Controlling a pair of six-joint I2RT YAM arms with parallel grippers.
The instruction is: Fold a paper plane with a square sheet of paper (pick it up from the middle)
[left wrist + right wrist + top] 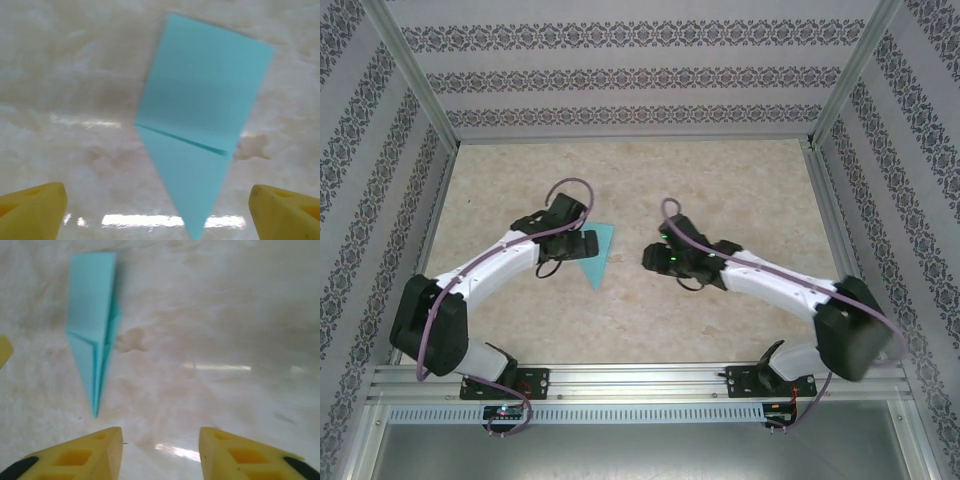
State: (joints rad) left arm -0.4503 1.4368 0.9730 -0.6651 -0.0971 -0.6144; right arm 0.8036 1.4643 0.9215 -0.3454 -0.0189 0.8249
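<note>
Paper plane [200, 125]: a folded turquoise dart lying flat on the surface [720, 190], roughly mid-surface, between the two arms and closer to the left one. From the overhead camera the blunt tail faces the far side and the sharp nose points back toward the arm bases. A cross crease shows where the nose section meets the body. In the right wrist view it looks narrow, with the layers stacked along the centre fold.

Left pincer [157, 210]: released, with the yellow fingers spread wide well above the nose. Nothing is between them and they are not touching the paper. The overhead view puts it just at the plane's left edge.

Right pincer [160, 445]: fingers part-way apart with nothing held. The plane sits ahead of it and off to one side, well apart from the fingers.

Judgement: folding is not finished, but the plane is set down, so the left pincer is at the let-go and retreat stage. The folded sheet remains to work.

Next move, as I read it: swing the left pincer away. The nose lies well below its fingers, so a sideways pull should not drag or flip light paper. The right arm has room to come in and work the paper.
</note>
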